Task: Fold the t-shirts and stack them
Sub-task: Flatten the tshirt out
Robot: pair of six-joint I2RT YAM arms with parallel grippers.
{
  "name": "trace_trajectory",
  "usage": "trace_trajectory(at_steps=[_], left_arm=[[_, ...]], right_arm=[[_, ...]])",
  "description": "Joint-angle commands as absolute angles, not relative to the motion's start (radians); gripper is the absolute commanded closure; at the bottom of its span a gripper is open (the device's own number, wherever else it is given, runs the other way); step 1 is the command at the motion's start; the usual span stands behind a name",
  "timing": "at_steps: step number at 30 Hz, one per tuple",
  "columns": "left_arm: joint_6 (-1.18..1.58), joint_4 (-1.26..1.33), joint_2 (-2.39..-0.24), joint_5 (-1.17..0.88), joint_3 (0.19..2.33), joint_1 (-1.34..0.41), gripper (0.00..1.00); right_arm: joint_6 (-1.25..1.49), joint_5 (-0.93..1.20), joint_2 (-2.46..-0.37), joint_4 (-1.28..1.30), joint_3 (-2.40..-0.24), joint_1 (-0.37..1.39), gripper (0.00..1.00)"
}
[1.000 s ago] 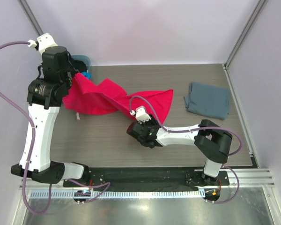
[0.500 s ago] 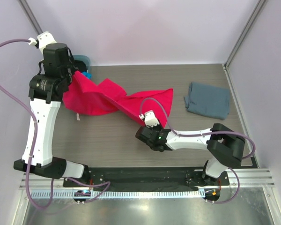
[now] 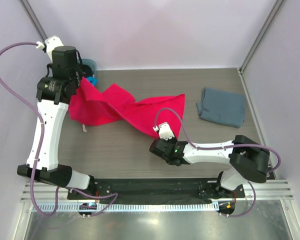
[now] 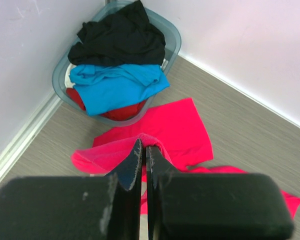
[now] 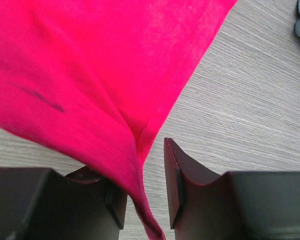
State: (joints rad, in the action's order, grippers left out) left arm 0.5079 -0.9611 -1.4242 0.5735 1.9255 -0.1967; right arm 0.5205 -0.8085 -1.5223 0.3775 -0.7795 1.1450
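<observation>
Top external: left tool (image 3: 81, 83) pinching red-pink t-shirt (image 3: 125, 107) by its raised end; right tool (image 5: 142, 185) parted, cloth hanging between its fingers.

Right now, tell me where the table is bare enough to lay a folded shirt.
Bare table lies near-left, between the red-pink shirt and the near edge; a narrower strip separates it from the grey-blue shirt. The basket crowds far-left.

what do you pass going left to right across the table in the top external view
left pincer, shut on the raised end of the cloth → red-pink t-shirt, spread out → grey-blue t-shirt, folded, lying apart near the right edge
</observation>
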Motion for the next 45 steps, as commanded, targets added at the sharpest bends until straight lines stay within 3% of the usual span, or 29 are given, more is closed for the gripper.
trace_trajectory(at_steps=[1, 7, 13, 38, 45], left_arm=[[0.526, -0.855, -1.405, 0.568, 1.866, -0.189, 1.0], [0.541, -0.753, -1.355, 0.545, 1.749, -0.19, 1.0], [0.552, -0.719, -1.358, 0.517, 1.7, -0.186, 1.0], [0.552, -0.724, -1.381, 0.476, 1.694, -0.144, 1.0], [0.571, -0.718, -1.385, 0.41, 1.694, -0.1, 1.0]], right_arm=[[0.555, -0.836, -1.496, 0.388, -0.79, 1.154, 0.62], [0.54, -0.828, -1.512, 0.388, -0.804, 1.161, 0.64], [0.525, -0.805, -1.499, 0.39, -0.808, 1.172, 0.57], [0.58, -0.795, -1.378, 0.457, -0.776, 1.232, 0.61], [0.591, -0.776, -1.394, 0.462, -0.77, 1.232, 0.54]])
